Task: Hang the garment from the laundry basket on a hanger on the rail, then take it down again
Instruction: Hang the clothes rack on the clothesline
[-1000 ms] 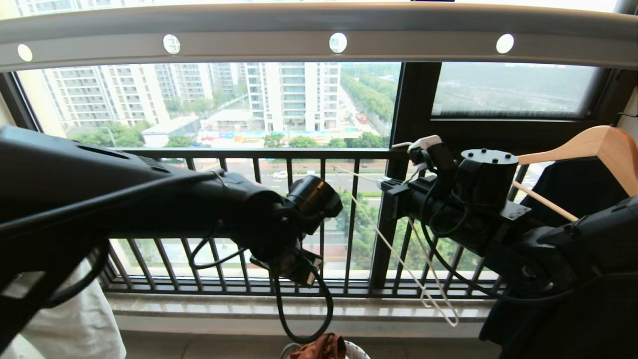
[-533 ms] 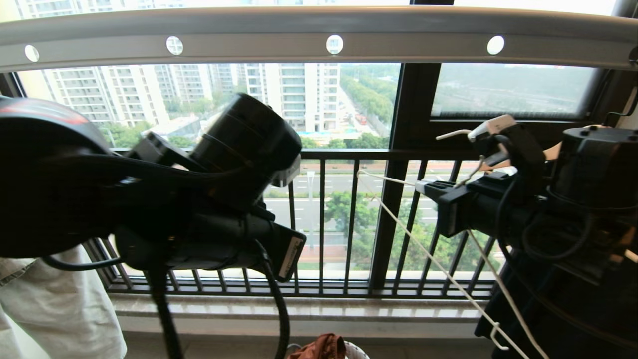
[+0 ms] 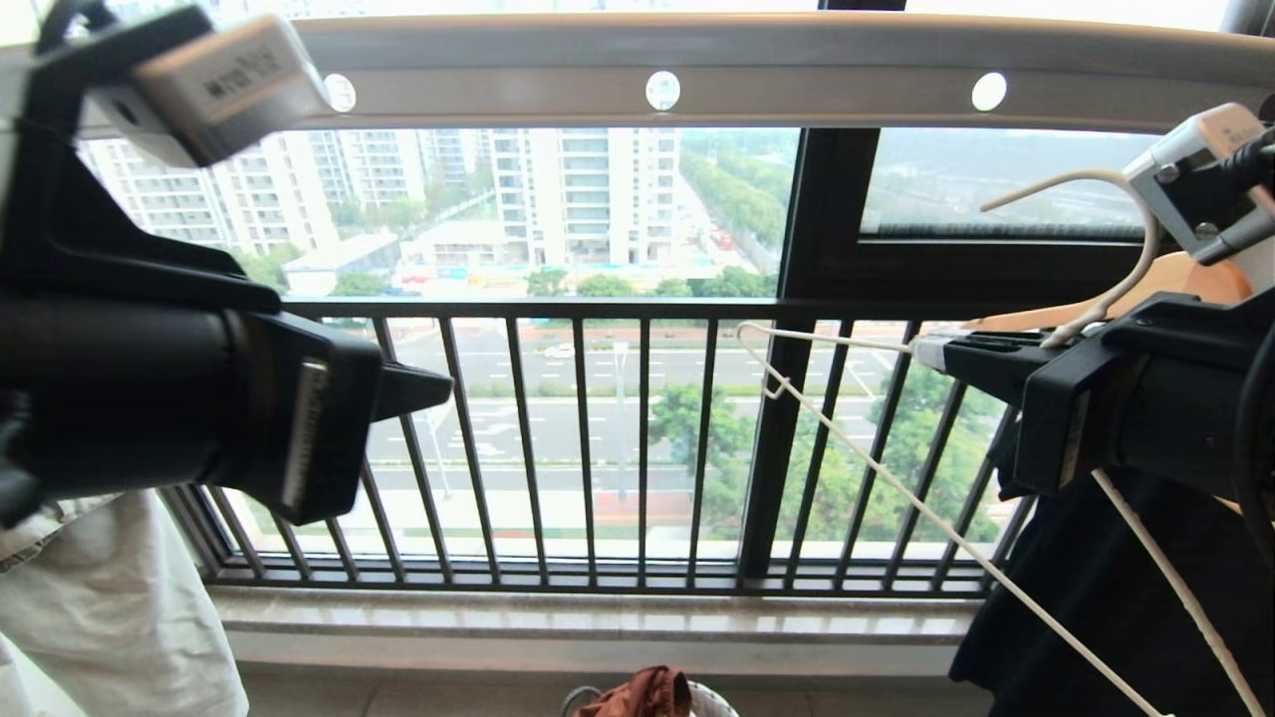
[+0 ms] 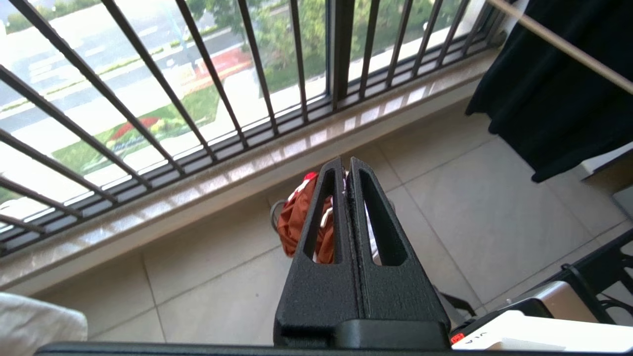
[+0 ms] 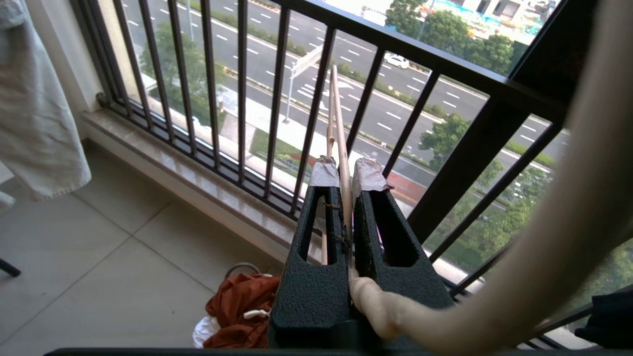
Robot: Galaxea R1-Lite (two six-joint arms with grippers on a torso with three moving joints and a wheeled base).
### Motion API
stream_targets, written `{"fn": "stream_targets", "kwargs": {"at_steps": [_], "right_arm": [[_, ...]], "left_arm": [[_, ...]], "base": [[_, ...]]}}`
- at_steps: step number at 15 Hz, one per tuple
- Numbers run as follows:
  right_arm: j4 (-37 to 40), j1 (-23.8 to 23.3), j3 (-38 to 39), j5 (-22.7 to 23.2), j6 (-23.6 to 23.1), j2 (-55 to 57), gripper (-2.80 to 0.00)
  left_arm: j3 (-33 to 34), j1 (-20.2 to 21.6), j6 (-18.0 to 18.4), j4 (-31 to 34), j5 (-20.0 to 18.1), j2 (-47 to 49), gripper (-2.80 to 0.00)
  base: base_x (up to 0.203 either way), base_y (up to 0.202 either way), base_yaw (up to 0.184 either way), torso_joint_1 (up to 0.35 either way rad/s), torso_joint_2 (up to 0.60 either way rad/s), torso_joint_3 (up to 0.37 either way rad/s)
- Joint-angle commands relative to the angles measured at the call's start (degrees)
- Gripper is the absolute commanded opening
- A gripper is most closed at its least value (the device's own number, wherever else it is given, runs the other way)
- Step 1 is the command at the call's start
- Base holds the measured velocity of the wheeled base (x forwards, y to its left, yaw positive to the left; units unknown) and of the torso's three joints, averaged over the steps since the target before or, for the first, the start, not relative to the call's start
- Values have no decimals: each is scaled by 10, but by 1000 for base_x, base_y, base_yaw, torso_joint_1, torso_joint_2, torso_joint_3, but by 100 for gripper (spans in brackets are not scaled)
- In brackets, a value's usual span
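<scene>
Far left in the head view a pale cloth hangs down, cut off by the edge. The left gripper is up high on that side with its fingers pressed flat together, holding nothing — the wrist view shows them empty above the floor. At the bottom centre sits the laundry basket, mostly cropped off, with the rust-brown garment bunched up inside; the right wrist view shows a bit of its white drawstring. Above runs the rail with its round holes. On the right, the right gripper is clamped on the thin cream hanger near its hook, well below the rail. Behind it a wooden hanger and dark clothing are largely hidden by the arm.
</scene>
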Motion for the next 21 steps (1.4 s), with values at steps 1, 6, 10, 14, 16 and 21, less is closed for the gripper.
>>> {"fn": "stream_targets", "kwargs": {"at_steps": [1,6,10,14,16,21], "right_arm": [[3,79,-47,-64,0,47,-280],[5,120,-185,-151,-1,156,-280],[9,121,-288,-172,-2,238,-280],[23,121,-361,-178,-2,296,-280],[23,119,-381,-179,-8,316,-280],[22,97,-419,-180,-15,349,-280]], "left_arm": [[-5,-1,6,2,0,-54,-280],[-4,-8,23,2,1,-91,-280],[3,-8,39,2,3,-108,-280],[4,-7,45,1,3,-128,-280],[4,-8,46,1,3,-130,-280],[4,-7,48,1,3,-140,-280]], "base": [[0,0,0,0,0,0],[0,0,0,0,0,0],[0,0,0,0,0,0],[0,0,0,0,0,0],[0,0,0,0,0,0],[0,0,0,0,0,0]]}}
